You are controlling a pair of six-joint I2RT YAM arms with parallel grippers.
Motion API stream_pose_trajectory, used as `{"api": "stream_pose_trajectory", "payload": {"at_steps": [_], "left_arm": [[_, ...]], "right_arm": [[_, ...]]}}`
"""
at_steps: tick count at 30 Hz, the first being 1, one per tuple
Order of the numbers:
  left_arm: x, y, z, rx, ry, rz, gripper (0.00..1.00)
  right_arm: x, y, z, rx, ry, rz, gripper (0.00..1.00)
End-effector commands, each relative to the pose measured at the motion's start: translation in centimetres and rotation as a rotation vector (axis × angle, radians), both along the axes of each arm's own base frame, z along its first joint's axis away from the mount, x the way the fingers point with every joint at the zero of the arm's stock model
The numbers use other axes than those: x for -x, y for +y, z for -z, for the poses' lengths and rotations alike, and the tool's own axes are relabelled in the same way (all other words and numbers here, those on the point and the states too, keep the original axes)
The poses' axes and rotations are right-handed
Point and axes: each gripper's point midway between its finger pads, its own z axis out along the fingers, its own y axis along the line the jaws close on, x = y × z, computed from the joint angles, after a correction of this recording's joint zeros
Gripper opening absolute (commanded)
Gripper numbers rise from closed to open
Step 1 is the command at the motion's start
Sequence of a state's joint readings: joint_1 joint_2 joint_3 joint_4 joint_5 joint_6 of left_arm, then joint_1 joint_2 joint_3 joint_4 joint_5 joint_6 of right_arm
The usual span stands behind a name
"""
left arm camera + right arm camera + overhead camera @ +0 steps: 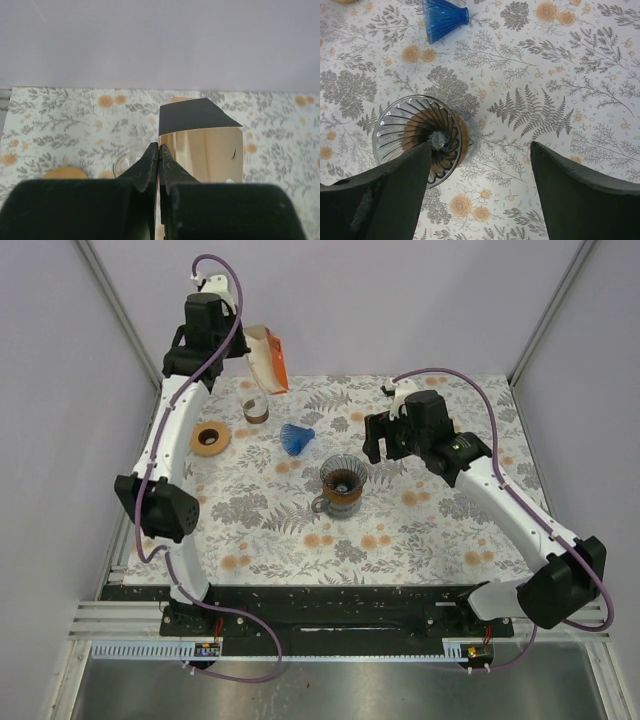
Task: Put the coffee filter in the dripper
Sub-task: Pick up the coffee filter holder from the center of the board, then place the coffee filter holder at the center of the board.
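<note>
My left gripper point(243, 346) is raised at the back left and shut on the edge of a tan coffee filter point(268, 358). In the left wrist view the closed fingertips point(159, 146) pinch the filter's point(210, 152) left edge; its top looks dark. The glass ribbed dripper point(343, 483) with a brown base stands mid-table, far from the filter. My right gripper point(385, 446) is open and empty just right of the dripper. In the right wrist view the dripper point(417, 137) lies partly behind my left finger, and the gripper point(480, 146) hangs over bare cloth.
A blue cone dripper point(296, 437) lies on its side behind the glass one, also in the right wrist view point(444, 17). An orange tape roll point(210, 439) and a small brown ring point(256, 411) sit at the back left. Walls close the back and sides.
</note>
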State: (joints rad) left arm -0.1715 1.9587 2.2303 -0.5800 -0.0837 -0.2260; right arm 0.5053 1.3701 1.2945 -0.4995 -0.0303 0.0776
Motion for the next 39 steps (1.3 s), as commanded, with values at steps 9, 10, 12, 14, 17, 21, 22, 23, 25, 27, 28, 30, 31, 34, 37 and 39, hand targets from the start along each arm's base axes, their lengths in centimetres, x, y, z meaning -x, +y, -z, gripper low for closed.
{"api": "stream_pose_trajectory", "payload": {"at_steps": [9,10,12,14,17,21,22,23,25,27,28,30,31,34,37,39], "left_arm": [[15.2,0.3,7.9,0.006,0.282,0.126,0.0],[16.0,0.4,9.3,0.013,0.314,0.122,0.0],[17.4,0.6,11.9,0.023,0.378,0.11,0.0],[18.5,0.8,14.7,0.029,0.445,0.09,0.0],[19.7,1.1,18.2,0.039,0.536,0.053,0.0],[20.3,1.6,21.0,0.047,0.593,-0.019,0.0],[20.3,1.6,21.1,0.05,0.59,-0.03,0.0],[20.2,1.6,21.1,0.052,0.586,-0.041,0.0],[19.9,1.3,20.9,0.047,0.565,-0.046,0.0],[19.9,1.0,20.8,0.04,0.545,-0.053,0.0],[19.9,0.8,21.0,0.034,0.536,-0.056,0.0],[19.9,0.5,21.4,0.03,0.524,-0.06,0.0],[19.9,0.4,21.9,0.025,0.528,-0.064,0.0],[19.9,0.2,23.0,0.034,0.56,-0.069,0.0],[20.0,0.0,23.7,0.043,0.581,-0.067,0.0],[20.0,-0.1,23.7,0.043,0.581,-0.064,0.02]], "right_arm": [[2.9,2.6,-4.9,-0.193,-0.077,-0.131,0.84],[3.0,3.0,-4.9,-0.202,-0.072,-0.143,0.83],[3.3,3.8,-4.6,-0.212,-0.06,-0.165,0.82],[3.5,4.7,-4.5,-0.217,-0.055,-0.186,0.82],[3.9,6.0,-4.4,-0.226,-0.052,-0.214,0.81],[4.4,8.1,-4.1,-0.234,-0.054,-0.261,0.8],[4.8,8.8,-4.1,-0.236,-0.059,-0.279,0.79],[4.9,9.4,-4.2,-0.237,-0.07,-0.285,0.79],[5.2,10.5,-4.3,-0.237,-0.087,-0.301,0.77],[5.5,11.5,-4.4,-0.238,-0.105,-0.322,0.75],[5.6,12.0,-4.4,-0.237,-0.113,-0.329,0.75],[5.7,12.9,-4.1,-0.231,-0.123,-0.338,0.73],[5.8,13.5,-3.7,-0.224,-0.122,-0.352,0.73],[6.0,14.7,-2.8,-0.21,-0.105,-0.371,0.72],[6.3,15.8,-1.7,-0.186,-0.089,-0.391,0.7],[6.5,16.4,-1.1,-0.176,-0.078,-0.403,0.7]]}}
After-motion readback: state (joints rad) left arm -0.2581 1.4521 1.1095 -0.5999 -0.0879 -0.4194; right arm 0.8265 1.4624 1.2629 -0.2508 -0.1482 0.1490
